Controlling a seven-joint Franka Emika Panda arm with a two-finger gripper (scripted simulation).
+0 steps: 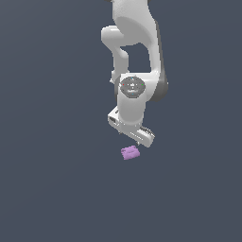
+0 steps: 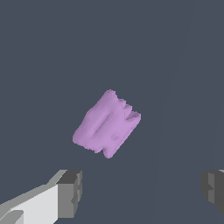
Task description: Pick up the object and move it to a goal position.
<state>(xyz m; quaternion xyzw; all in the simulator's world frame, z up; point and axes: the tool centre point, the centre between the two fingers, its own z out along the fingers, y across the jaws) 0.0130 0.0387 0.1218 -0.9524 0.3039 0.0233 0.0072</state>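
Wrist view shows our hand (image 2: 141,192) spread, empty, above the block (image 2: 107,124) lying askew on the bench (image 1: 56,189); descending unturned, we judge we could knock it aside.

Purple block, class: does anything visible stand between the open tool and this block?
Nothing visible does. In the wrist view the purple block lies alone on the bare grey surface, ahead of the tool, whose fingers stand wide apart and touch nothing.
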